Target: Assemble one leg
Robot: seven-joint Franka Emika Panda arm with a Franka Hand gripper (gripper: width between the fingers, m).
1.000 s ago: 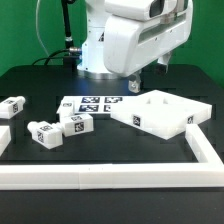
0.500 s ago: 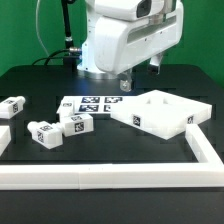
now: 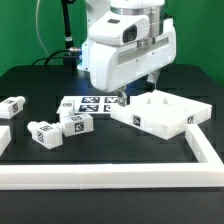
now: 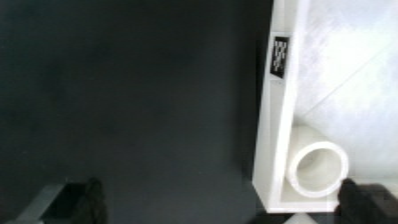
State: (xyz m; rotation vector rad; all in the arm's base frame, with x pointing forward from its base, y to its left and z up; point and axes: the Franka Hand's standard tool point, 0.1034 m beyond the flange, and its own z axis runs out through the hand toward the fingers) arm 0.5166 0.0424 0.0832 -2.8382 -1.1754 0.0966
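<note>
Four small white legs with black-and-white tags lie on the black table at the exterior view's left. My gripper (image 3: 120, 97) hangs low at the left corner of the large white square panel (image 3: 160, 112), away from the legs. In the wrist view my gripper (image 4: 222, 205) is open and empty. Its dark fingertips (image 4: 75, 200) stand on either side of the panel's tagged rim (image 4: 281, 55) and a round corner socket (image 4: 320, 165). No leg shows in the wrist view.
The marker board (image 3: 95, 103) lies flat between the legs and the panel. A white L-shaped rail (image 3: 100, 178) runs along the front of the table and up the exterior view's right side. The robot's white body fills the upper middle.
The arm has moved toward the exterior view's left and lower, bringing the gripper down by the panel's left corner. Legs and panel have not moved.
</note>
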